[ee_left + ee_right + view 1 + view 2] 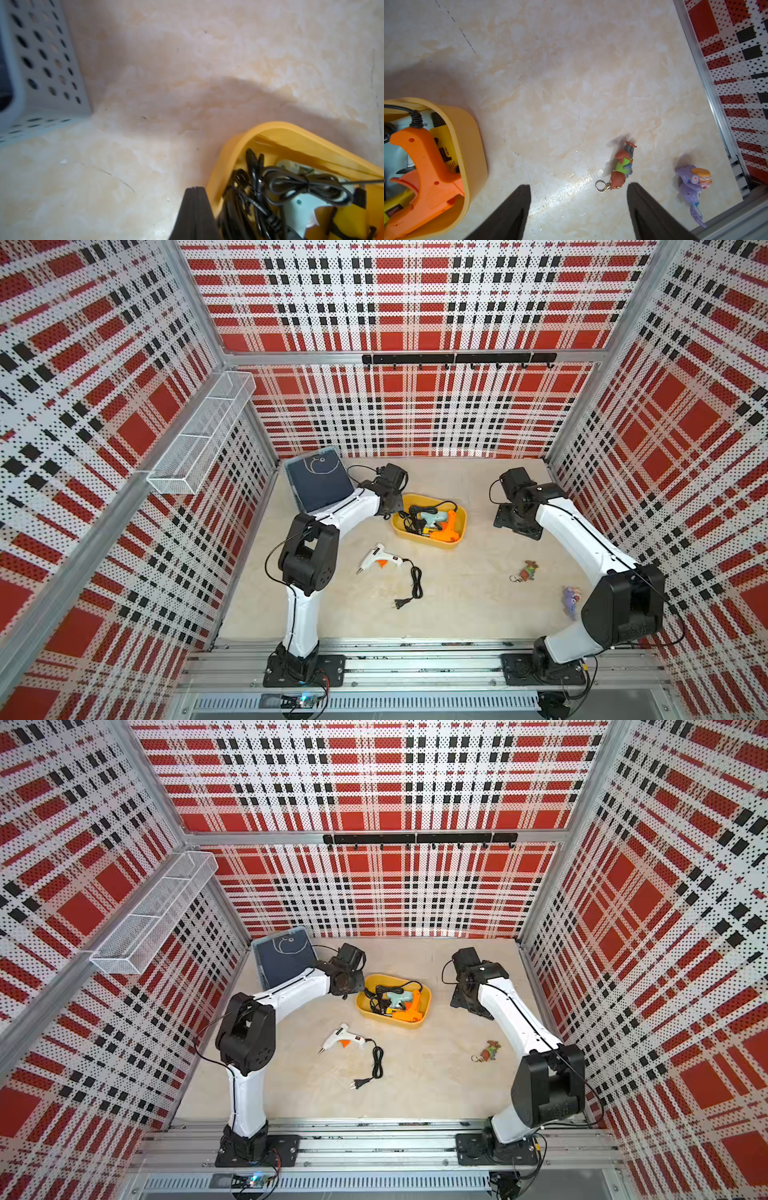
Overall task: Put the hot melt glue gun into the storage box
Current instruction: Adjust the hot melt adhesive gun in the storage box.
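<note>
- Worktop [457, 601]: smooth, pale marbled surface, hemmed in by plaid perforated walls, with wide bare room at the front and middle.
- Storage box [432, 544]: a smooth yellow plastic tub with rounded corners, sitting mid-back. It holds an orange glue gun [425, 166], a pale blue one and tangled black cords.
- Hot melt glue gun [376, 558]: white with an orange trigger, lying on the worktop in front of the box and apart from it, cord trailing.
- Left hand [195, 191]: clenched and empty, just beside the box's end wall.
- Right hand [578, 185]: released wide, grasping nothing, over bare worktop.
</note>
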Motion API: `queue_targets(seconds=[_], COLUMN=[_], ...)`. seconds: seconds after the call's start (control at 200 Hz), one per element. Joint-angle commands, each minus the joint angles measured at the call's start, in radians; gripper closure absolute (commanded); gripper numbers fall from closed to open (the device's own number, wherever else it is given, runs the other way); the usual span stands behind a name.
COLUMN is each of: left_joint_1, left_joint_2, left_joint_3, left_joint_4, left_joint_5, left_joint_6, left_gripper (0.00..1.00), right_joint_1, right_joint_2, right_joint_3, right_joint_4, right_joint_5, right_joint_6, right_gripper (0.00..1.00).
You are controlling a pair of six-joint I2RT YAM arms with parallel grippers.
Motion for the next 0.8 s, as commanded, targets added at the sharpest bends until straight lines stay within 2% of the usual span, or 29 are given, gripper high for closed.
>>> queue_targets(seconds=[0.0,0.185,0.346,0.436,0.486,0.571,0.616,0.792], left_joint_1=[-0.058,-0.108,-0.107,-0.109,-0.111,-0.114,-0.114,-0.079], left_joint_2=[-0.011,0.027,0.116,0.114,0.094,0.030,-0.001,-0.034], left_joint_3=[-0.023,-0.020,0.095,0.151,0.164,0.168,0.172,0.184], left_joint_4=[0.018,0.024,0.022,0.000,-0.010,-0.019,-0.029,-0.071], left_joint_5=[0.046,0.056,0.062,0.063,0.071,0.080,0.078,0.031], left_joint_6=[-0.009,0.005,0.017,0.022,0.021,0.017,0.015,0.011], left_gripper=[1.00,1.00,1.00,0.99,0.93,0.72,0.63,0.57], right_joint_1=[-0.008,-0.008,-0.008,-0.008,-0.009,-0.009,-0.011,-0.011], right_joint_2=[-0.020,-0.020,-0.013,-0.015,-0.021,-0.034,-0.037,-0.032], right_joint_3=[0.003,-0.010,-0.004,0.006,0.005,-0.007,-0.013,-0.018], right_joint_4=[0.005,0.014,0.015,0.002,0.001,0.001,0.002,0.011], right_joint_5=[0.014,0.004,0.000,0.008,0.014,0.017,0.018,0.004], right_joint_6=[0.013,0.017,0.013,0.008,0.007,0.010,0.013,0.019], right_gripper=[0.20,0.20,0.20,0.19,0.19,0.19,0.19,0.19])
